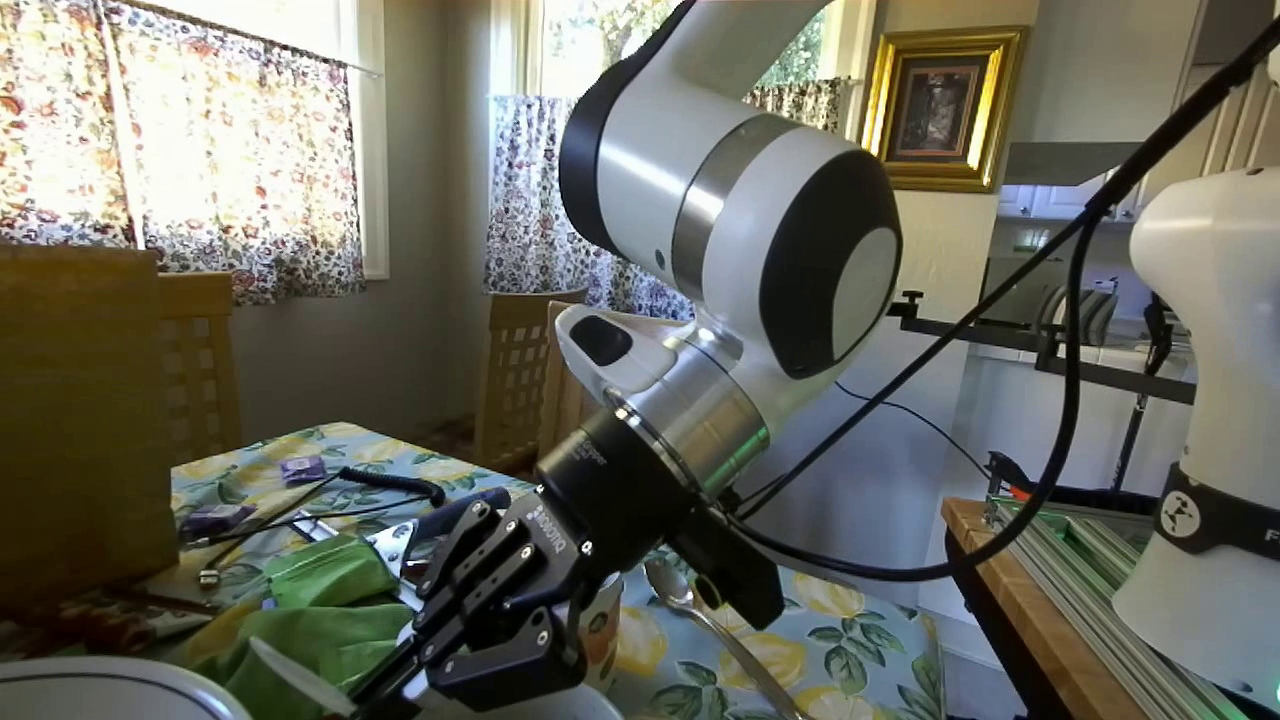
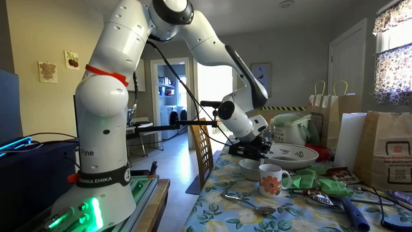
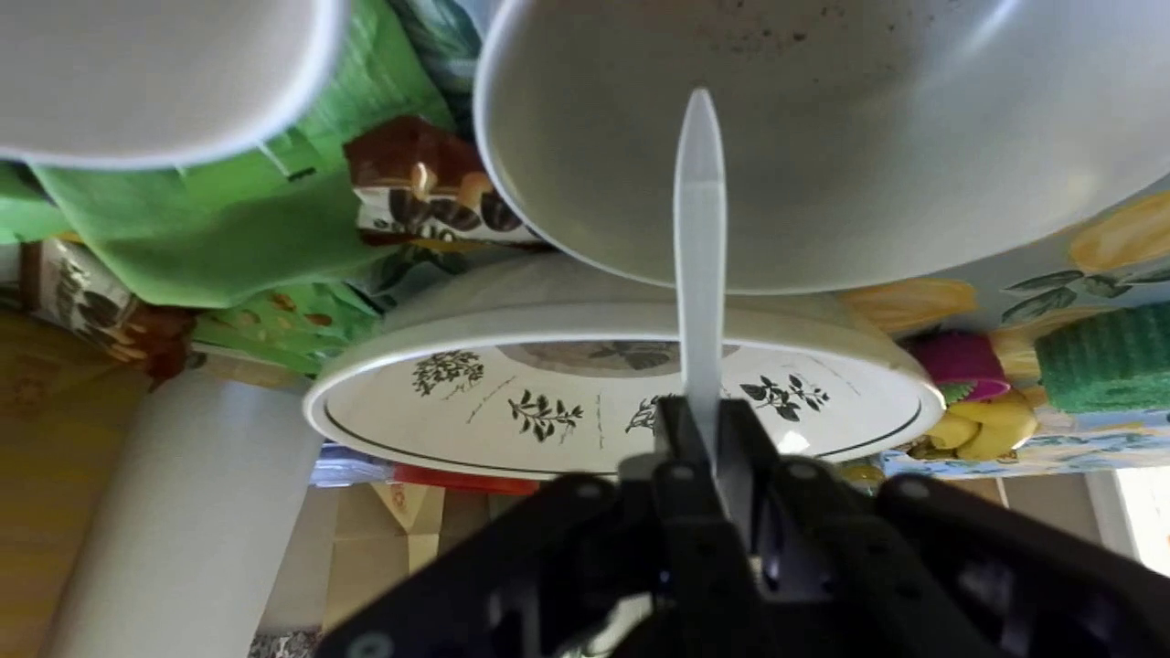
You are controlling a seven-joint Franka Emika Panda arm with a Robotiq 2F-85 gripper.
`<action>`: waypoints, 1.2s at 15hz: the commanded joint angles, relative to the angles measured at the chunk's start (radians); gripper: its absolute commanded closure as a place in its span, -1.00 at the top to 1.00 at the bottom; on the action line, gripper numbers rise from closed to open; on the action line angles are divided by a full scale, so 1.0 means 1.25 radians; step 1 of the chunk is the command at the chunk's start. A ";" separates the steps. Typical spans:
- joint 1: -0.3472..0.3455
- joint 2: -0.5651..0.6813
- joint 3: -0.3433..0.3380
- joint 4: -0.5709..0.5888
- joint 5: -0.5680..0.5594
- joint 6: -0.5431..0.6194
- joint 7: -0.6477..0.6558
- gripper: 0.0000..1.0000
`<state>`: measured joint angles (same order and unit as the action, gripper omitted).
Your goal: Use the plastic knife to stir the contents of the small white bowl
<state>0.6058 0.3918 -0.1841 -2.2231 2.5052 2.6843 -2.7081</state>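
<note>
OK, biggest 1st: you've got a yellow-fruit tablecloth (image 2: 225,180) under the bowls & mug. In an exterior view, a brown paper bag (image 2: 391,143) w/ red print; contents hidden. Behind it, more brown paper (image 2: 349,103) w/ yellow loop handles; you can't tell if that's 1 bag or 2. Near those, a white bucket (image 2: 288,133) w/ a pale green liner (image 2: 289,118) over its rim; can't see in.

Next down, the big patterned bowl (image 2: 288,164): black plant sprigs round the inner wall, btm darker grey, can't tell if that's contents.

Your gripper (image 3: 704,429) is clamped on the plastic knife (image 3: 701,238), pointed end sticking out.

Your target, the small white bowl (image 2: 248,170), sits upright on the cloth, just beside the big one. Dark reddish specks (image 3: 799,37) dot its inside, per the wrist cam.

Just by it, the white floral mug (image 2: 270,185), upright, orange flower; inside hidden in that ext. view.

Smallest, the knife: slim, whitish, its tip showing against the small bowl's inside; you can't tell if it touches.
</note>
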 commanded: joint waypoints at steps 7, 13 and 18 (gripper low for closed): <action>0.079 0.051 -0.092 0.008 0.013 -0.087 -0.009 -0.94; 0.098 0.062 -0.128 -0.003 0.013 -0.132 0.005 -0.94; 0.002 0.060 -0.020 0.011 0.013 -0.136 -0.025 -0.94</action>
<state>0.6983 0.4614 -0.3039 -2.2242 2.5054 2.5365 -2.6930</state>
